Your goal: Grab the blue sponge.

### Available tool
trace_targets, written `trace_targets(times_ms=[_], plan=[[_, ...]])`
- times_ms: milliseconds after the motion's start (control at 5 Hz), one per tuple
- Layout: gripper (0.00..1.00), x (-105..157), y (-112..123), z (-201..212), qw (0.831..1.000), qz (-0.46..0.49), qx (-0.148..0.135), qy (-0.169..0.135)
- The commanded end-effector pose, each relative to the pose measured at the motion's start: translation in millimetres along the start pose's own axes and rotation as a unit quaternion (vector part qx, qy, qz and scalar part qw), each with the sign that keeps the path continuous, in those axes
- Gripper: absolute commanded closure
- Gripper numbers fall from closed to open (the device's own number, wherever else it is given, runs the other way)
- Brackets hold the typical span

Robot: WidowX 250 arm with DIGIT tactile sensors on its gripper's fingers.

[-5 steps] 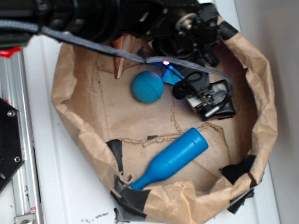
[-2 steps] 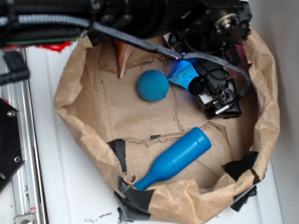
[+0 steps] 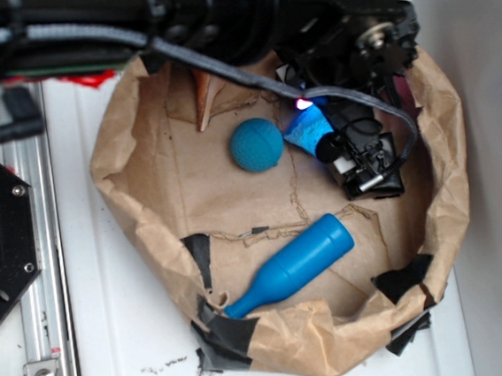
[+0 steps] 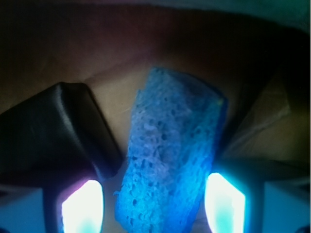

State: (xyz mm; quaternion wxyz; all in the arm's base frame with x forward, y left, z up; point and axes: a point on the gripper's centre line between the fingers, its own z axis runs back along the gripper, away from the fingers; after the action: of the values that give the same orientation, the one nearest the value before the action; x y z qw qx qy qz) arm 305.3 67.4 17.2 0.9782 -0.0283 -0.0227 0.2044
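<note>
Currently the gripper [image 4: 153,204] stands open; the blue sponge [image 4: 170,155] lies between its fingers [image 4: 82,206], long axis 12-to-6 o'clock.

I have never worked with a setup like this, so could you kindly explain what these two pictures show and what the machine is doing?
The black machinery is a robot arm. The exterior view looks down into a crumpled brown paper bag holding a teal ball, a blue pin and a blue sponge. The wrist view comes from a camera on the arm's gripper: its two fingers sit on either side of the sponge, with a gap showing beside the left one, so it looks not yet clamped.
</note>
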Motion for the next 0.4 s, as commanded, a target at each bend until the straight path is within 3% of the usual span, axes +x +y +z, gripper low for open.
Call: trace_targets(times_ms=[0,200], plan=[[1.00,-22.8,-6.8,7.6,0.998,-0.056,-0.003,-0.026],[1.00,-50.1,-23.4,38.2,0.991,-0.127,0.023,-0.044]])
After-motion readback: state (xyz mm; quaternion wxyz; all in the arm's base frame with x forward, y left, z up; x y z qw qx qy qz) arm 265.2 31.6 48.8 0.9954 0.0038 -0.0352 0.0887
